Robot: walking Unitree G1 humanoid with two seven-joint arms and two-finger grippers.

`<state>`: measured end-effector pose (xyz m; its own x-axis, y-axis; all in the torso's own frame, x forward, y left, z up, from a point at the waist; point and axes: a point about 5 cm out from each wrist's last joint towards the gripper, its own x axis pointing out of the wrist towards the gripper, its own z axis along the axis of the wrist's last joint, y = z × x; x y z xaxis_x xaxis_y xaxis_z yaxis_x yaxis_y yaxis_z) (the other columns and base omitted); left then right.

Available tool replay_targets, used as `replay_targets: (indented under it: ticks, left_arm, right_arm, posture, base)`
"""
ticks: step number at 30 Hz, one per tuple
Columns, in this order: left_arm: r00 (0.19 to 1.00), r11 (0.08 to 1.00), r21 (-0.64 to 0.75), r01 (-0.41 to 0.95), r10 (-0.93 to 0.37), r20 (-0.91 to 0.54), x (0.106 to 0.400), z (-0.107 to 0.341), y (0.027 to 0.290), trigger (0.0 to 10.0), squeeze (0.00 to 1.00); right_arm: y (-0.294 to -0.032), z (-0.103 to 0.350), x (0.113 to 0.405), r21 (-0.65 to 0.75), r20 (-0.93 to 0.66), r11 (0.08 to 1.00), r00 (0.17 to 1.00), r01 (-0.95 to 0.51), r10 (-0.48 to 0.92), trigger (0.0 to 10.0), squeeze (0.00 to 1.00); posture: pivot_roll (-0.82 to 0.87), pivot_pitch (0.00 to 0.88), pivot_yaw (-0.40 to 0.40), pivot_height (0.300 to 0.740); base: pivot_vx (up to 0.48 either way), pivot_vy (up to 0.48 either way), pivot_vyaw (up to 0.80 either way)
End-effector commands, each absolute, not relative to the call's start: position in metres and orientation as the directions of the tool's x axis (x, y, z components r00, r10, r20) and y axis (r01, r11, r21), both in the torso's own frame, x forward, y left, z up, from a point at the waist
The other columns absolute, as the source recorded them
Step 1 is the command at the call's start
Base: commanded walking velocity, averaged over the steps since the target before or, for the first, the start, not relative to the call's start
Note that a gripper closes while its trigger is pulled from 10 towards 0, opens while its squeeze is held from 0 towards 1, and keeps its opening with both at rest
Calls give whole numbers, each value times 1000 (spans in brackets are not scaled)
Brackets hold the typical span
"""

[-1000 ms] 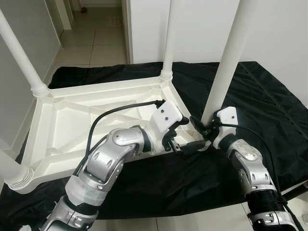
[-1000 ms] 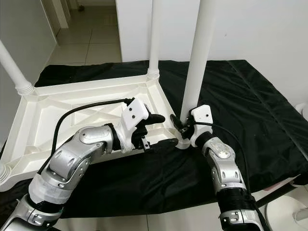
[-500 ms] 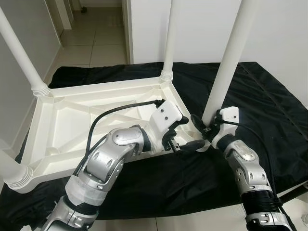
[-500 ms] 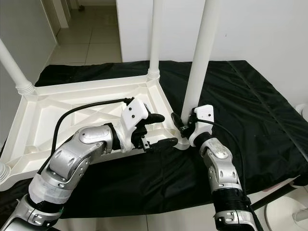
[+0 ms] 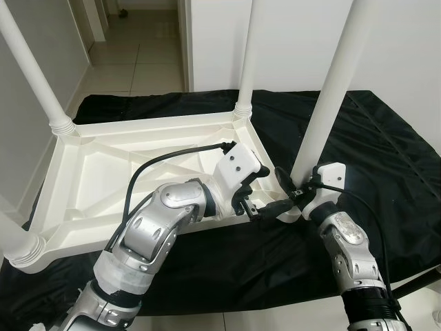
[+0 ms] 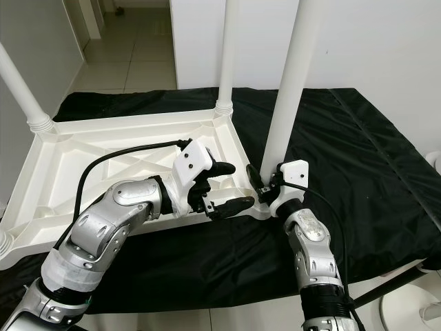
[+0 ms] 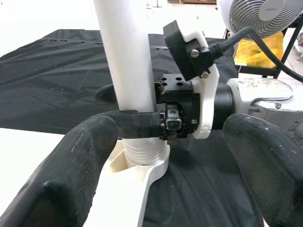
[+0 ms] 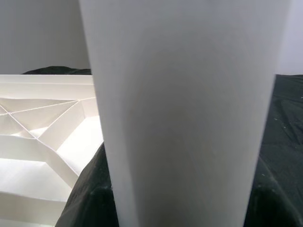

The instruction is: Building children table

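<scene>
Left eye view: upturned white ribbed plastic table (image 5: 103, 165), centre-left; right pincer (image 5: 289, 187) clamps its round white leg (image 5: 324, 117); left pincer (image 5: 265, 193) spread wide.

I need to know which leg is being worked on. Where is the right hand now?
The right hand is clamped around the base of the near-right table leg, at the corner of the upturned white tabletop, just right of the open left hand.

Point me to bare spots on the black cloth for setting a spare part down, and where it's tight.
Free: the black cloth to the robot's right of the near-right leg, out to the wall; also the strip behind the upturned tabletop. Crowded: that leg's corner, where the right gripper clamps its base and the open left gripper hovers.
</scene>
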<state>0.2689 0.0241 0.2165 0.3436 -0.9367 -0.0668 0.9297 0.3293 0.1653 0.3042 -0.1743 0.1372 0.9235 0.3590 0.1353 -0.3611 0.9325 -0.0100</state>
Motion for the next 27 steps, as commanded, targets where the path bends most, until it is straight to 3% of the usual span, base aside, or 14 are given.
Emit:
replay_targets:
  ticks: [1,13,16,17,24,27]
  left_arm:
    - [407,393,192,899,-912,-42,273,222,25,10000,0]
    - [407,393,195,898,-913,-35,273,223,24,10000,0]
    - [408,394,196,898,-913,-32,273,223,23,10000,0]
    - [409,396,196,897,-912,-30,273,223,23,10000,0]
    - [416,404,194,894,-909,-24,274,224,22,10000,0]
    - [421,409,195,891,-907,-24,274,224,24,10000,0]
  right_arm:
    - [-174,105,299,132,5,938,946,-321,323,10000,0]
    - [-165,113,312,145,-41,986,996,-78,85,10000,0]
    - [-160,117,313,166,-30,986,999,30,-26,10000,0]
    - [-155,120,314,185,-25,975,992,122,-120,10000,0]
    - [-133,122,317,189,-14,980,998,61,-60,10000,0]
    - [-128,130,316,151,34,985,997,-79,74,10000,0]
  posture:
    - [-49,17,23,740]
    - [-54,11,14,740]
    - [-56,11,13,740]
    - [-55,11,9,740]
    - [-50,11,2,740]
    - [-49,12,-1,740]
  base:
    - [0,0,0]
    - [0,0,0]
    - [0,0,0]
    - [0,0,0]
    - [0,0,0]
    - [0,0,0]
